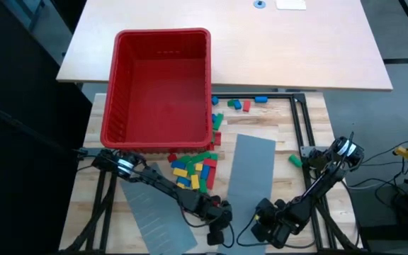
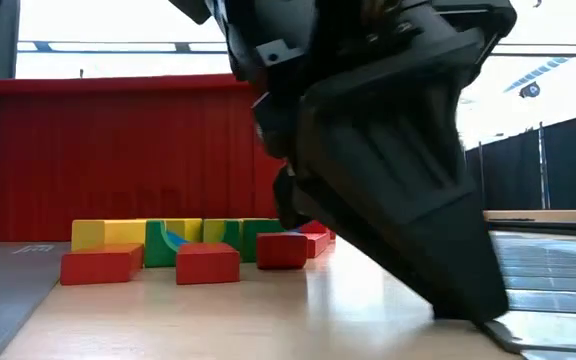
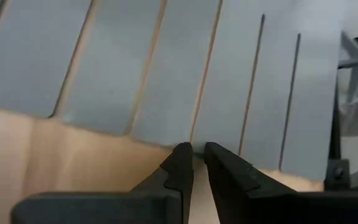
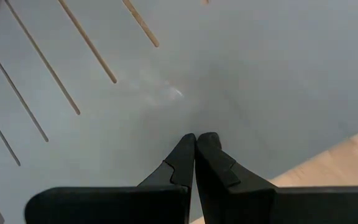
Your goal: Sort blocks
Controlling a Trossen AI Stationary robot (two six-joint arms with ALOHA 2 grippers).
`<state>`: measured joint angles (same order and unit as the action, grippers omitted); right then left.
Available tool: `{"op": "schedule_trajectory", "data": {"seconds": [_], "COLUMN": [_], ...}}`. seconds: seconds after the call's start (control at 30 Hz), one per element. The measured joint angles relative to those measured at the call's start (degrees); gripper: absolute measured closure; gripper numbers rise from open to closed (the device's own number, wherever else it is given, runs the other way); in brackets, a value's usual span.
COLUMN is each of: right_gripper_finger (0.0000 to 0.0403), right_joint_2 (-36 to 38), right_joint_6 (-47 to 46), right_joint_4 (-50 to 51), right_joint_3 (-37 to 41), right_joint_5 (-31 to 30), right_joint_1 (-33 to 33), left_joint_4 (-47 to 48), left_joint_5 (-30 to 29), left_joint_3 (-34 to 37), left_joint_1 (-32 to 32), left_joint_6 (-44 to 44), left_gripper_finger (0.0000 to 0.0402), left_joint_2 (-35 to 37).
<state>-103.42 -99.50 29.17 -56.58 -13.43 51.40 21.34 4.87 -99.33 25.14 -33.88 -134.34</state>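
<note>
Seemingly nothing is sorted yet: the blocks [image 1: 195, 170] lie mixed on the table just beside the empty red bin [image 1: 159, 85], a few scattered farther off. Left gripper [image 3: 197, 155] and right gripper [image 4: 196, 146], both nearly closed and empty, hover over the right grey slotted panel.

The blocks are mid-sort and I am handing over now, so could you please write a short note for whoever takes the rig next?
Left gripper: shut, empty, low at the table's near edge, by the right grey panel.
Right gripper: shut, empty, low over the near end of the right grey panel.
Blocks: main pile lies on the table in front of the red bin; a few loose blocks sit beside the bin's right wall; one green block lies right of the right panel.
Done: nothing visibly sorted; bin looks empty.
Left: all the blocks.
</note>
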Motion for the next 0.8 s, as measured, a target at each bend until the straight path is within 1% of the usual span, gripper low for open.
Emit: {"op": "schedule_trajectory", "data": {"seconds": [0.17, 0.4, 0.53, 0.7, 0.8], "right_gripper_finger": [0.0403, 0.0403, 0.0403, 0.0403, 0.0403], "right_joint_2": [0.0, 0.13, 0.13, 0.11, 0.07], "right_joint_6": [0.02, 0.02, 0.35, 0.41, 0.48], "right_joint_4": [-0.78, -1.81, -3.09, -3.74, -4.31], "right_joint_3": [0.06, 0.07, 0.07, 0.07, 0.07], "right_joint_5": [-0.27, -0.26, -0.58, -0.92, -1.12], "right_joint_1": [0.01, 0.07, 0.07, 0.04, 0.0], "left_joint_4": [-2.44, -5.76, -8.37, -10.01, -10.42], "left_joint_5": [3.69, 4.82, 8.22, 10.94, 11.23], "left_joint_3": [0.0, 0.07, 0.09, 0.09, 0.09], "left_joint_1": [-0.57, -0.64, -0.72, -0.63, -0.61], "left_joint_6": [-0.1, -0.13, -0.33, -0.81, -1.15], "left_gripper_finger": [0.0333, 0.0306, 0.0293, 0.0287, 0.0289], "left_joint_2": [-1.13, -1.42, -1.61, -1.79, -1.82]}}
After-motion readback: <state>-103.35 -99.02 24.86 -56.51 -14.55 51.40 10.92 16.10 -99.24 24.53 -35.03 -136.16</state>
